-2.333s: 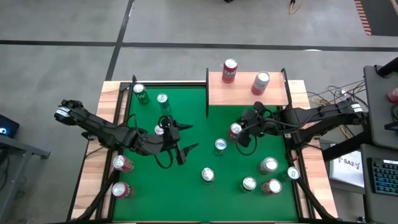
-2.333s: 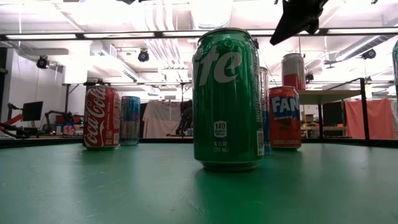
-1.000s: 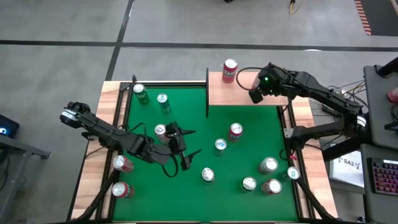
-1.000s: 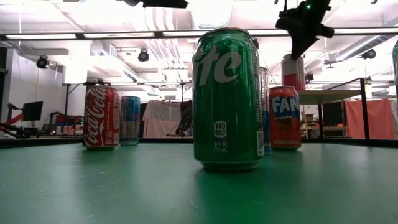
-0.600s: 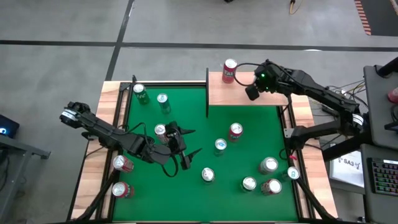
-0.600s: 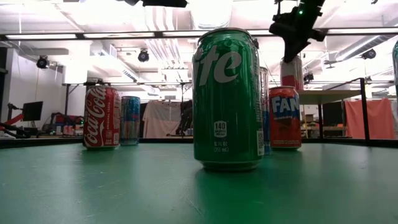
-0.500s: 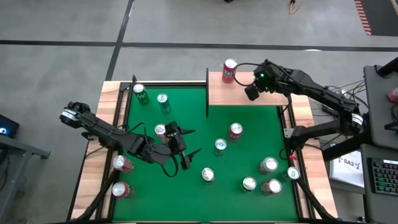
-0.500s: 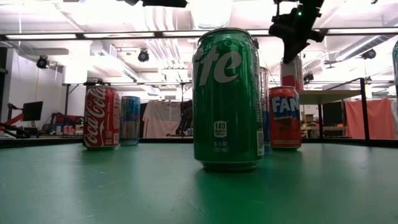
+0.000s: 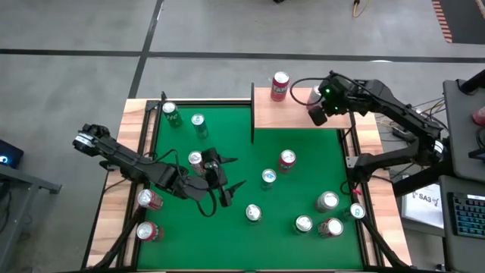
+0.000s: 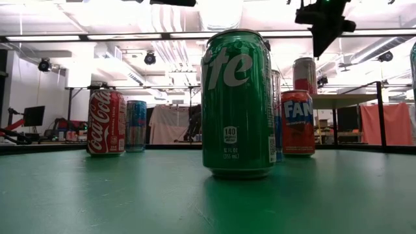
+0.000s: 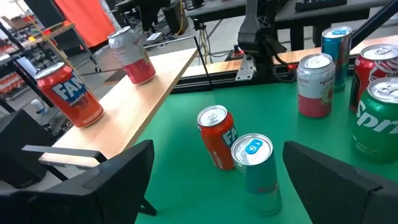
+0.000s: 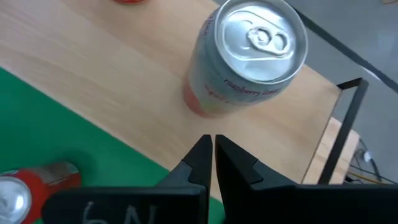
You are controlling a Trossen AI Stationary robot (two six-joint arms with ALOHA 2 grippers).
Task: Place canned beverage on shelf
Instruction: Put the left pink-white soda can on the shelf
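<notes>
The shelf [image 9: 273,114] is a light-wood board on black posts at the table's far right. On it stand a red Fanta can [image 9: 280,86] and a silver can with a red base [image 12: 249,56], each upright on its base. My right gripper [image 12: 213,146] hangs shut above the shelf, just on the near side of the silver can [image 10: 305,75] and apart from it; in the low view the gripper [image 10: 320,49] points down. My left gripper [image 9: 236,172] stands open over the green table's left middle, with nothing between its fingers.
Several cans stand upright on the green felt: an orange one [image 11: 217,137] and a blue one [image 11: 255,165] ahead of my left gripper, a group at the near right [image 9: 326,212], two green ones at the far left [image 9: 182,117]. A Sprite can [image 10: 237,104] stands by the near edge.
My right gripper, still shut, has swung from over the green felt's right middle to above the shelf by the silver can, and a little up. The cans on the shelf stand where they stood.
</notes>
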